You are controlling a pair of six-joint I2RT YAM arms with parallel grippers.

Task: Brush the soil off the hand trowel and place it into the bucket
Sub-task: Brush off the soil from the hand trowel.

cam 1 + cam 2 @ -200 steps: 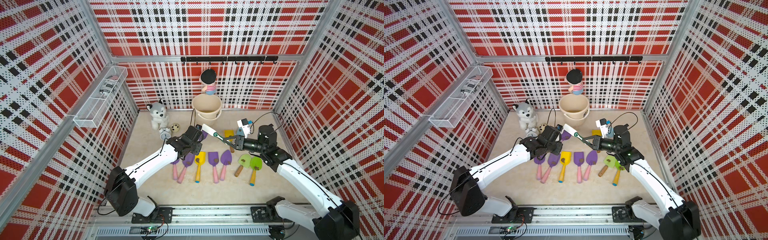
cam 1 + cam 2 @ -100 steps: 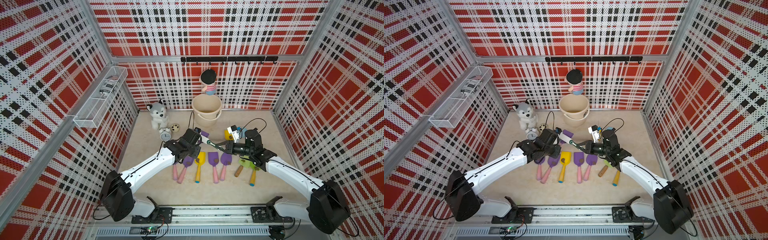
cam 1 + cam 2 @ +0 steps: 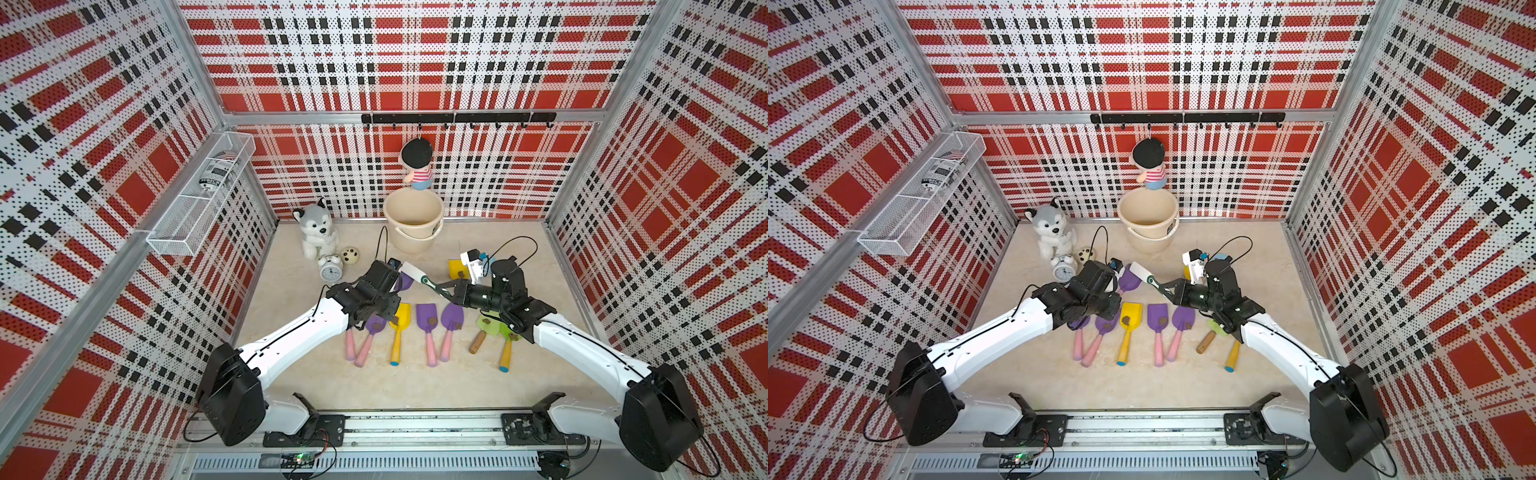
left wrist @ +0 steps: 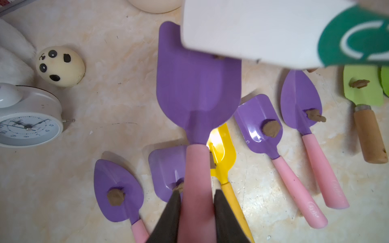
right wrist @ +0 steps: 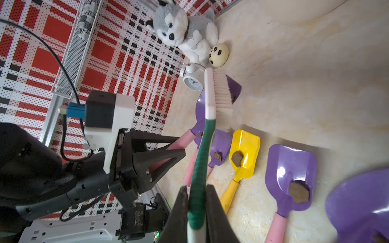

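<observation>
Enclosing a beige marbled surface (image 3: 316, 374) are plaid walls (image 3: 415, 62) of red, black and white perforated panel. A white wire basket (image 3: 199, 208) hangs on the left wall. A black hook rail (image 3: 457, 118) on the back wall carries a small doll (image 3: 417, 164). Below the doll, the cream bucket (image 3: 411, 244) stands at the back of the surface, with a husky plush (image 3: 316, 232), an alarm clock (image 3: 331, 270) and a spotted ball (image 3: 350, 255) to its left. The left tool (image 4: 197, 221) is clamped on the pink handle of a purple hand trowel (image 4: 197, 84), raised above a row of trowels (image 3: 426, 332) that lie on the surface bearing lumps of soil (image 4: 271, 128). The right tool (image 5: 196, 214) grips the green handle of a white brush (image 5: 210, 101), whose head lies over the held trowel's blade.
</observation>
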